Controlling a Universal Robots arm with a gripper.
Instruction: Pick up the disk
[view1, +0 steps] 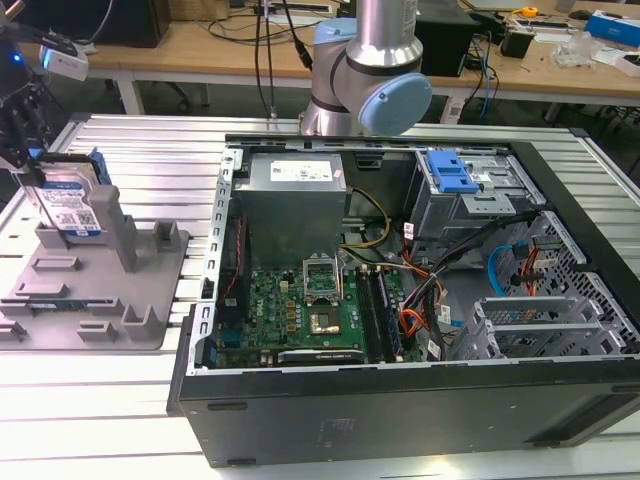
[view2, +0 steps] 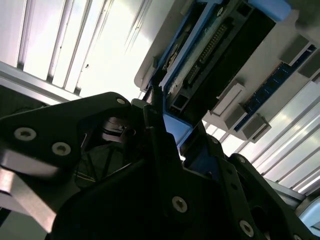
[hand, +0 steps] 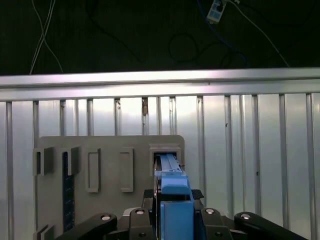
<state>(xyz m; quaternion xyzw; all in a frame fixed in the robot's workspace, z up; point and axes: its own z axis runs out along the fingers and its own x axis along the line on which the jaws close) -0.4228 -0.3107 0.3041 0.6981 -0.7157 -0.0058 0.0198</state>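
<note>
The gripper (view1: 25, 150) seems closed on the top edge of the disk (view1: 70, 205), which stands upright in the grey stand (view1: 90, 290) near the table's far edge, so grasping looks done and a straight lift remains.

The stand (view1: 95, 290) lies on the tabletop (view1: 150, 170) at the exterior view's left, the case (view1: 400, 300) to its right. The disk (view1: 68, 205) stands upright on the stand, under the pincer (view1: 25, 150).
</note>
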